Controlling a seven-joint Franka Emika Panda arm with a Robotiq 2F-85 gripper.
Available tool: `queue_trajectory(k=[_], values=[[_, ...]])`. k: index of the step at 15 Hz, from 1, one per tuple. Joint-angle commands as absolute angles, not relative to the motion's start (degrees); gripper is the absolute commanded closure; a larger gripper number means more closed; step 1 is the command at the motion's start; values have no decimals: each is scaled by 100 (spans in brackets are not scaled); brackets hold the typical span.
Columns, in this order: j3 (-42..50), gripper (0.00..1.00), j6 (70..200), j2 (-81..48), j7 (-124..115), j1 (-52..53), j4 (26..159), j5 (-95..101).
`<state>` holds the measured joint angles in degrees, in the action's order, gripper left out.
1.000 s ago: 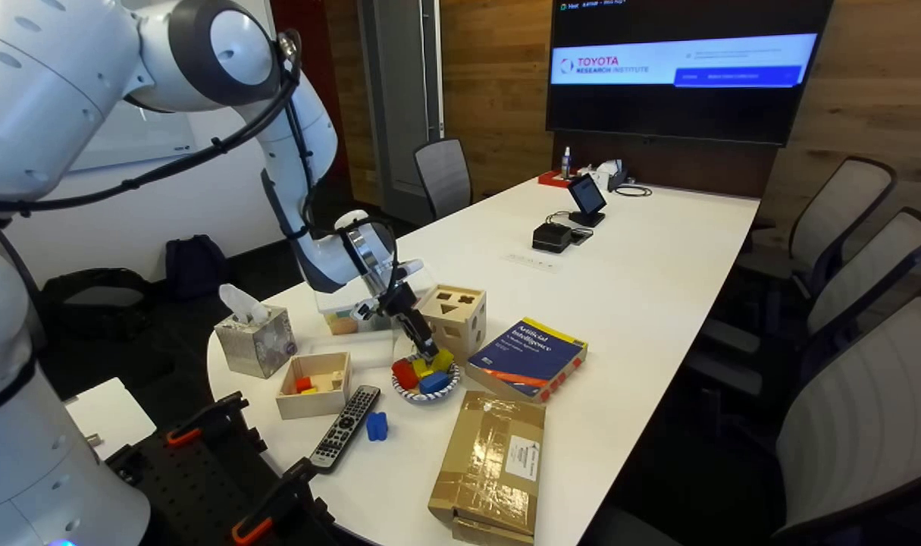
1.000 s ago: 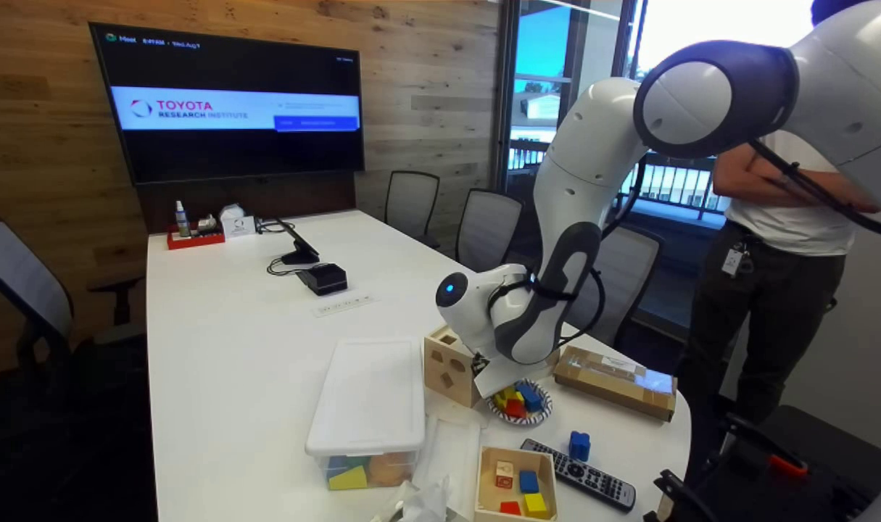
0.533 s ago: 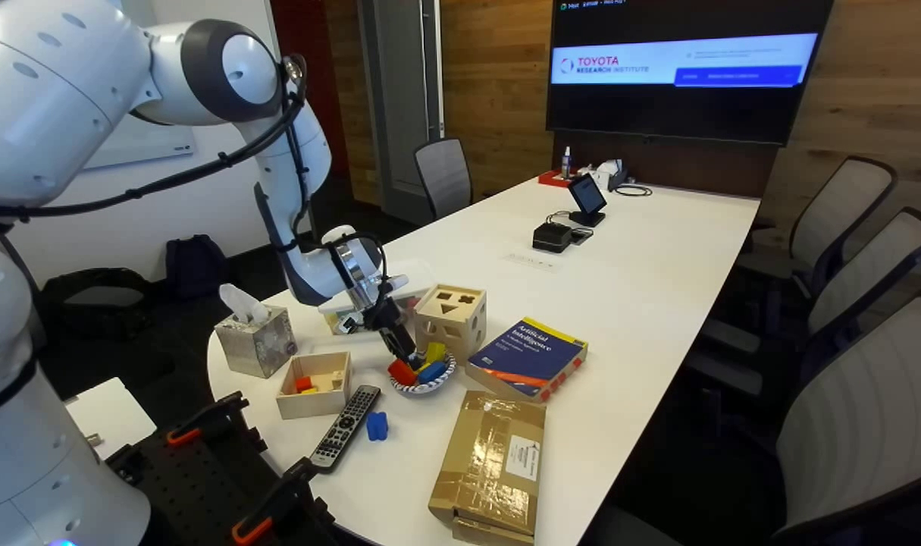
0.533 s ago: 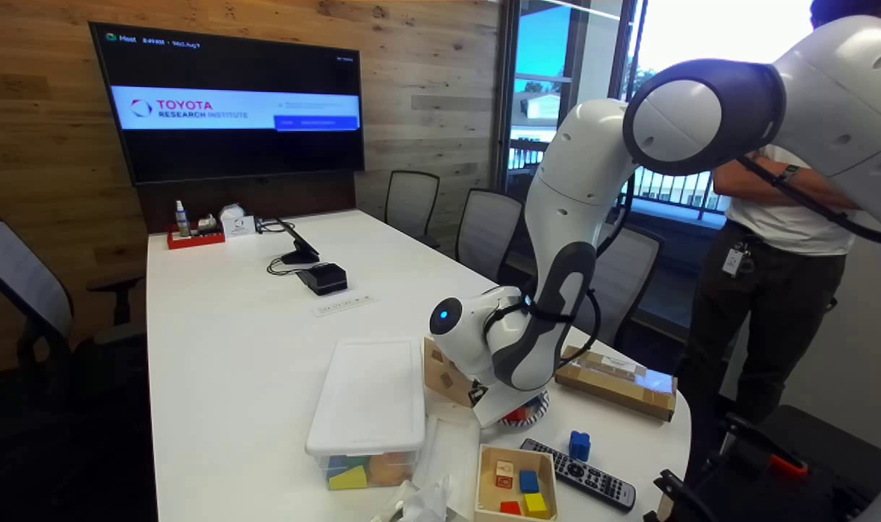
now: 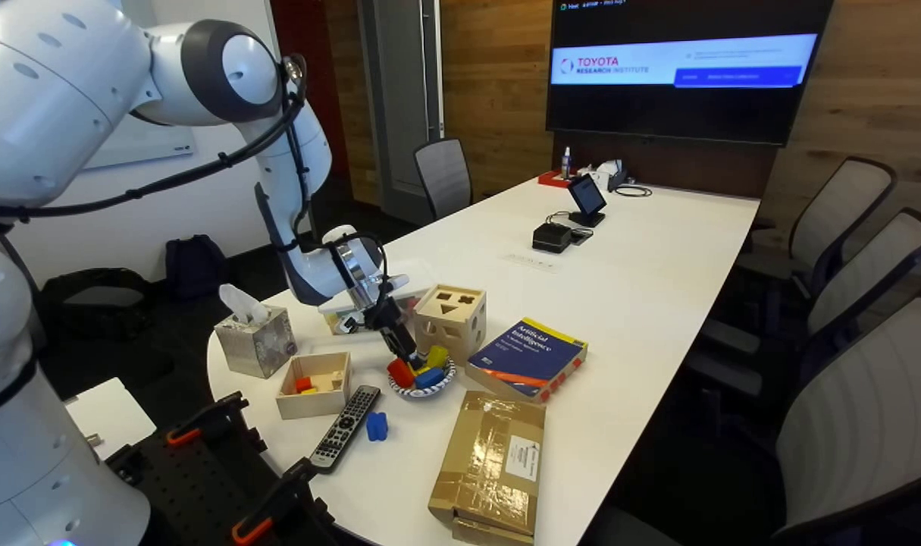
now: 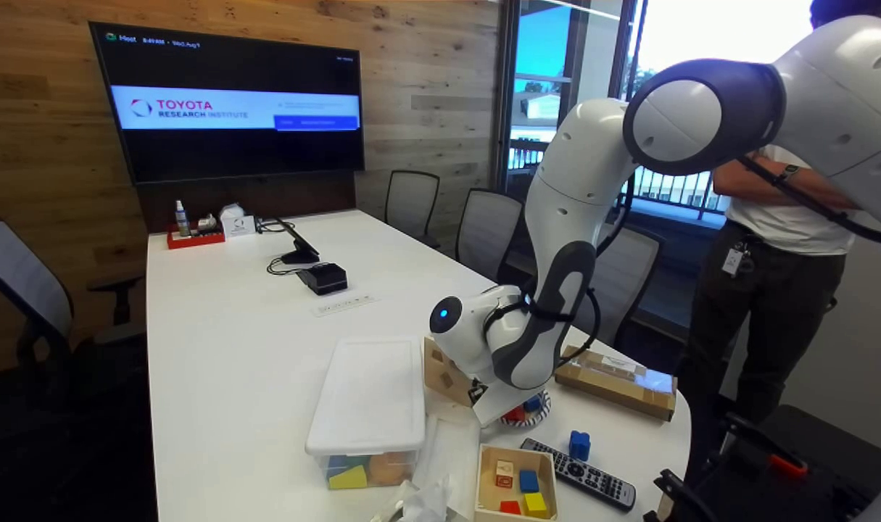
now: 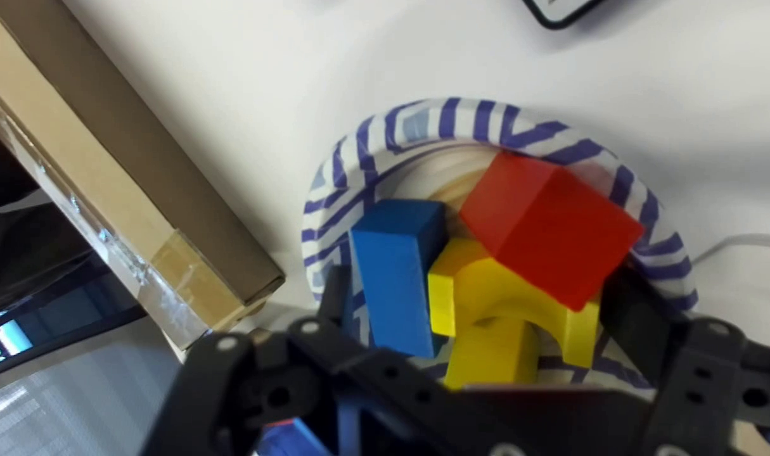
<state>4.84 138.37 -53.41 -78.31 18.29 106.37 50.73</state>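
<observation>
Jaws stand apart at the striped bowl (image 7: 451,120), blue block (image 7: 394,285) and yellow arch (image 7: 489,282) between them

Overexposed window (image 6: 726,29), soft shadows

From either side of my arm (image 6: 574,156), both exterior views look down along the bench (image 5: 627,265) toward the far wall screen (image 6: 230,109), sharing the striped bowl (image 7: 451,118); my wrist view peers close into it.
</observation>
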Motion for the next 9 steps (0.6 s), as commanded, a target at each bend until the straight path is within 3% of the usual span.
queue_trajectory(k=[1, 4, 5, 6, 9], values=[[499, 0, 13837, -5349, -7812, 1848, 10623, 5043], [505, 0, 13845, -5354, -7818, 1851, 10620, 5049], [506, 25, 13851, -5356, -7815, 1847, 10617, 5051], [512, 26, 13863, -5361, -7818, 1848, 10614, 5062], [514, 51, 13888, -5365, -7808, 1838, 10606, 5072]])
